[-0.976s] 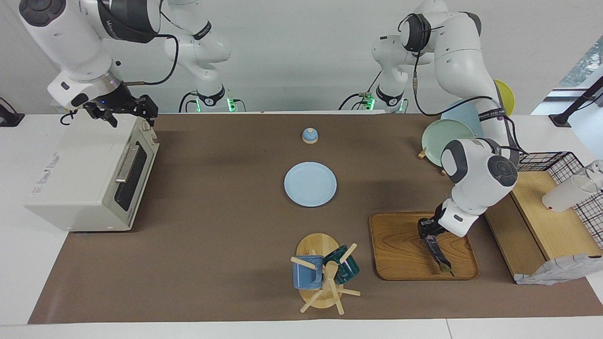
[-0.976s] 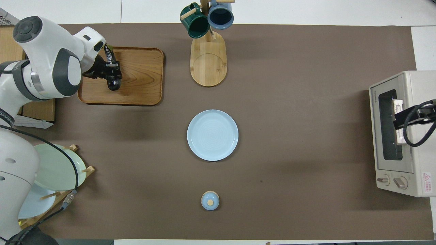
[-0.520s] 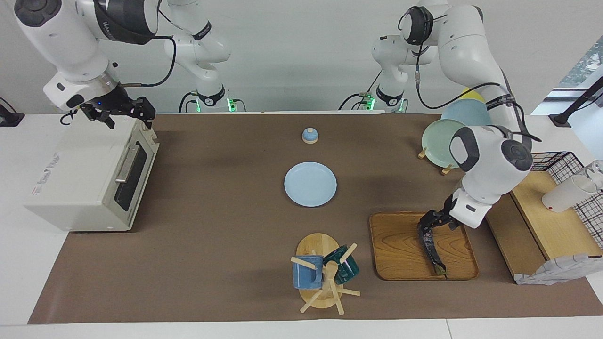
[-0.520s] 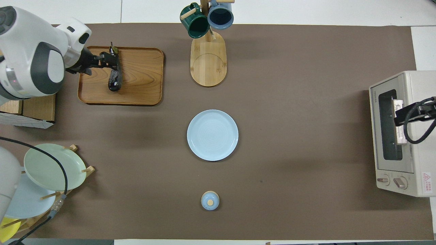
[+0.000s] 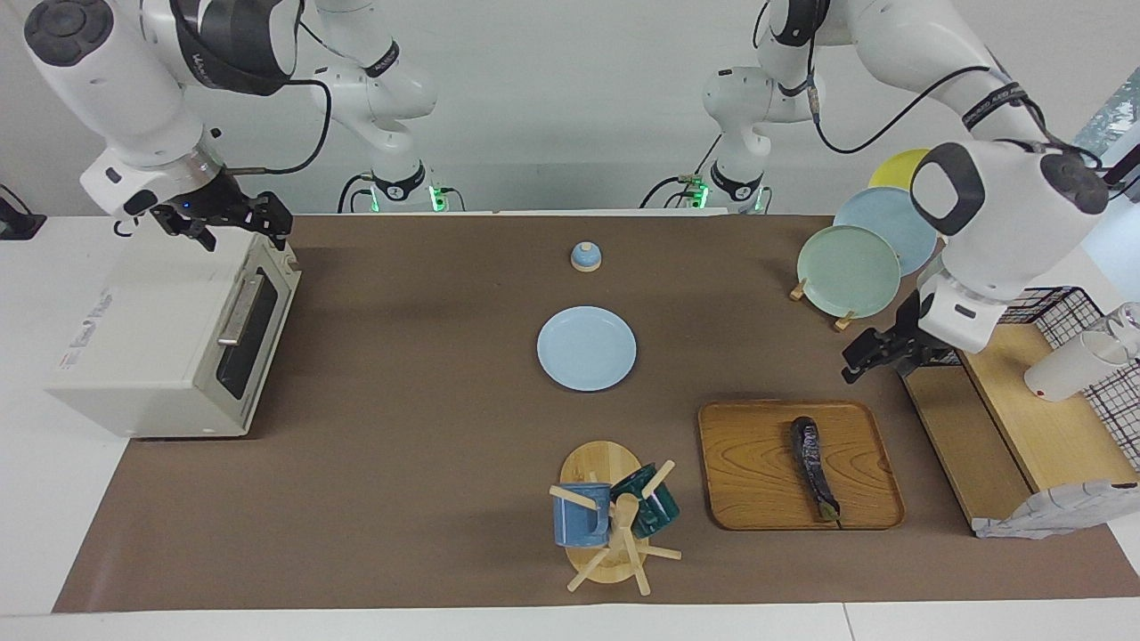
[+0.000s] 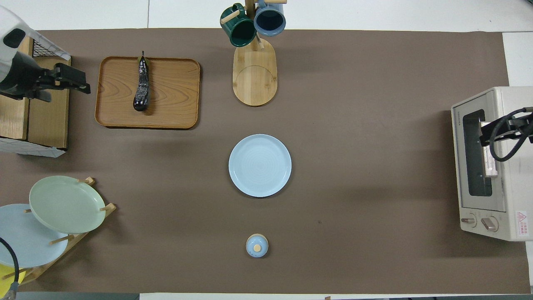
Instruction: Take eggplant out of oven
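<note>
The eggplant (image 5: 812, 467) lies loose on a wooden tray (image 5: 748, 463) toward the left arm's end of the table; it also shows in the overhead view (image 6: 141, 85), on that tray (image 6: 175, 96). My left gripper (image 5: 862, 358) is open and empty, raised beside the tray, over the wooden shelf's edge (image 6: 81, 82). The cream oven (image 5: 169, 329) stands at the right arm's end with its glass door shut (image 6: 474, 154). My right gripper (image 5: 248, 224) is open and empty, just over the oven's top edge above the door (image 6: 486, 136).
A light blue plate (image 5: 587, 348) lies mid-table, with a small blue lid (image 5: 585, 256) nearer the robots. A mug tree (image 5: 610, 521) with two mugs stands beside the tray. A plate rack (image 5: 850, 267), a wooden shelf (image 5: 1024, 418) and a wire basket (image 5: 1069, 312) crowd the left arm's end.
My left gripper has let go of the eggplant on the tray, then risen and drawn back toward the shelf. The right gripper has shifted slightly over the oven.
</note>
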`<move>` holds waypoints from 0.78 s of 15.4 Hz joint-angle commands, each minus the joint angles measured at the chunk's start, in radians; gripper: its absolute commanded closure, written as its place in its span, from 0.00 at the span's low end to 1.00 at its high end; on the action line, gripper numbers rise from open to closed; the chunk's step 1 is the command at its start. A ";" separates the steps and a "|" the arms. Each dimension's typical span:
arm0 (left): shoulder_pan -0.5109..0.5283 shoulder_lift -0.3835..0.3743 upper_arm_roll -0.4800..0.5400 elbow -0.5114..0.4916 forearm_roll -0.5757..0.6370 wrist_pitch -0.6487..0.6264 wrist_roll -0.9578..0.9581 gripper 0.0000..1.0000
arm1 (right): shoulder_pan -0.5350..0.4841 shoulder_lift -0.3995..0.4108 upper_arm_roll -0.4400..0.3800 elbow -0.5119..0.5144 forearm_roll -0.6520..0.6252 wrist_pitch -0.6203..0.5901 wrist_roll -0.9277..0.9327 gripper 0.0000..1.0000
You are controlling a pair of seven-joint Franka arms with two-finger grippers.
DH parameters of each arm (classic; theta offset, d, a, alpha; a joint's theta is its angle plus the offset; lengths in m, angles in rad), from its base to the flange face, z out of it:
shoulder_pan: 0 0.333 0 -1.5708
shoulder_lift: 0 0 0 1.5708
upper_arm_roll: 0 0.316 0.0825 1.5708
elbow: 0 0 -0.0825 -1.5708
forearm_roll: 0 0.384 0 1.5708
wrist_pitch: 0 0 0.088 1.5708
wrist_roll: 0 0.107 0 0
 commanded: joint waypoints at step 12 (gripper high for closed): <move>0.127 -0.271 -0.216 -0.303 0.100 0.045 -0.016 0.00 | -0.018 -0.007 0.032 0.031 0.045 0.022 0.035 0.00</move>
